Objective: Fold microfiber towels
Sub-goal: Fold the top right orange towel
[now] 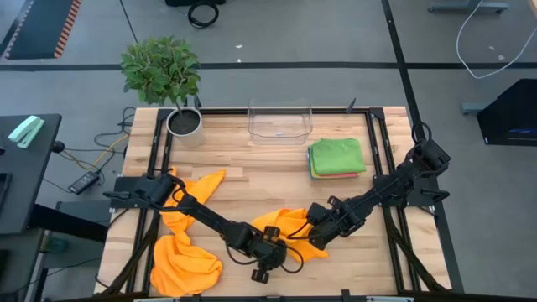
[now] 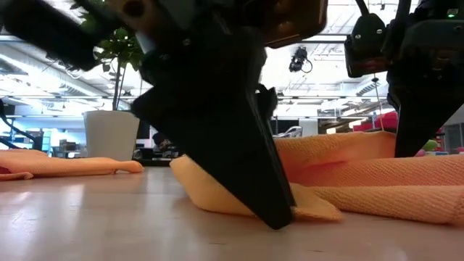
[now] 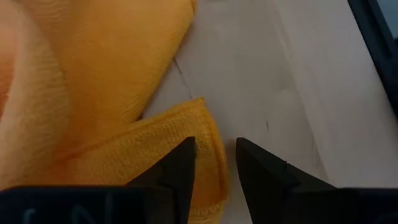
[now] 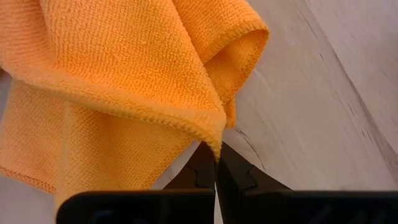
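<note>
Low view: left tool (image 2: 279, 210) hides most of the orange towel (image 2: 377, 177).

Bright even light, blurred foreground

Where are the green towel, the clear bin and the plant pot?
Green towel (image 1: 338, 155), high view, middle of its top.
Clear bin (image 1: 279, 131), high view, its near wall.
Plant pot (image 1: 185, 133), high view, its white side.

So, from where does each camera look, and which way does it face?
High view: above the table, facing down; both arms, orange towel.
Low view: at tabletop height, facing level; left end effector on that towel.
Left wrist: over the towel's edge; own fingers.
Right wrist: own end effector pinching the towel.
All four share it.
</note>
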Robot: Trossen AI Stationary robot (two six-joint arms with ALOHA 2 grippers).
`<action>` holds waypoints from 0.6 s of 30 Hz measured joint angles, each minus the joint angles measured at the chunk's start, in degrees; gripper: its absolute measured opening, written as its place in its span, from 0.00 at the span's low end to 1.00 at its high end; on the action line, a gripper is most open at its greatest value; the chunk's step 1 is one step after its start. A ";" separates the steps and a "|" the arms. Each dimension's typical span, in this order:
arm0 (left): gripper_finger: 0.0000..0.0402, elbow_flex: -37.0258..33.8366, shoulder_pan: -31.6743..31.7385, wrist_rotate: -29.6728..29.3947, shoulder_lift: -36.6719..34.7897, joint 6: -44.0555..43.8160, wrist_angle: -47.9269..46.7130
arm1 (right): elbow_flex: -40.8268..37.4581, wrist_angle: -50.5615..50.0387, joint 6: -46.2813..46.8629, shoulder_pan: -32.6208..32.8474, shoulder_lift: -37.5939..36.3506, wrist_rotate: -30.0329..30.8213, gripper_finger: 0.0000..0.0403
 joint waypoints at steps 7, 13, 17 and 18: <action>0.12 -0.03 0.13 -0.13 1.46 -4.57 -0.76 | 0.00 -0.03 0.02 0.04 0.00 -0.60 0.01; 0.02 -0.76 0.04 -0.17 -3.14 -6.79 -4.10 | 0.00 -1.45 0.12 0.27 -2.45 -2.85 0.01; 0.01 -0.83 -1.10 -4.35 -11.82 -4.19 -6.03 | 0.00 -2.56 1.95 1.83 -8.52 -2.94 0.01; 0.01 -0.49 -1.59 -6.01 -14.74 -3.24 -6.26 | 0.00 -2.89 2.51 2.23 -10.70 -2.91 0.01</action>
